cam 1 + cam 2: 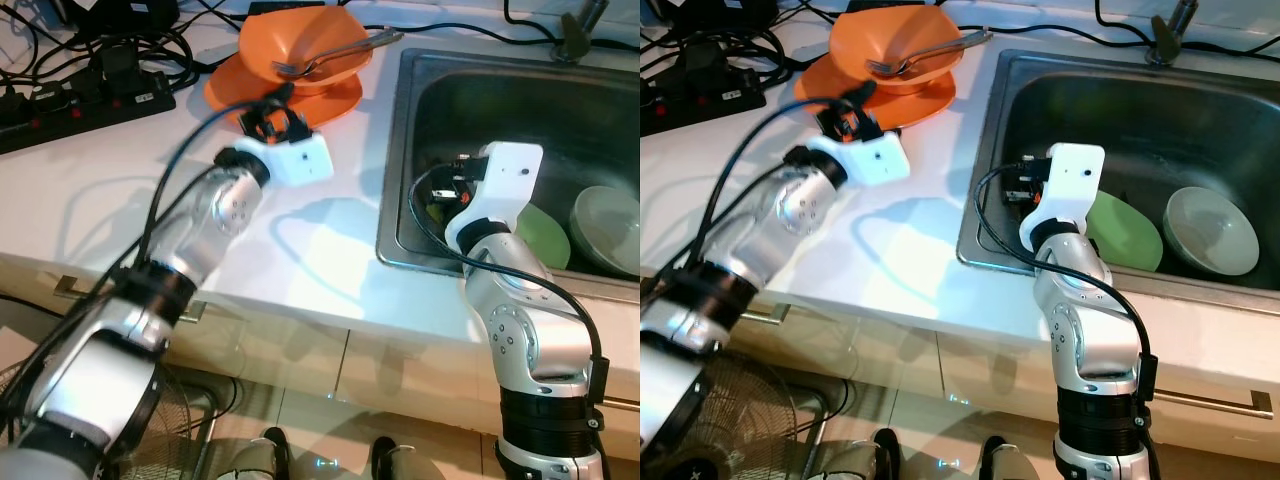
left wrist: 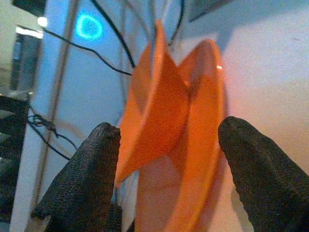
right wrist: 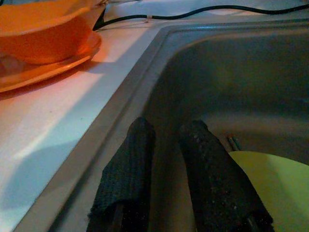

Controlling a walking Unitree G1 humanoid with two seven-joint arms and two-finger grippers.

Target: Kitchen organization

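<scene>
An orange bowl (image 1: pixel 300 45) sits on an orange plate (image 1: pixel 330 100) at the back of the counter (image 1: pixel 300 240), just beside the sink's left rim, with a fork (image 1: pixel 335 55) resting in the bowl, its handle pointing toward the sink (image 1: pixel 500 90). The left gripper (image 2: pixel 166 164) is at the plate's near edge, fingers spread wide with the plate and bowl rims between them, gripping nothing yet. The right gripper (image 3: pixel 169 169) hangs inside the sink near its left wall, fingers almost closed and empty, next to a green plate (image 1: pixel 545 235); a pale bowl (image 1: pixel 605 230) lies beyond.

Closing on both rims at once could tilt the stack, and the loose fork could slide off. Cables and a power strip (image 1: pixel 70 105) lie at the counter's back-left corner, so a spill there would be bad. No readable writing or brand is visible.
</scene>
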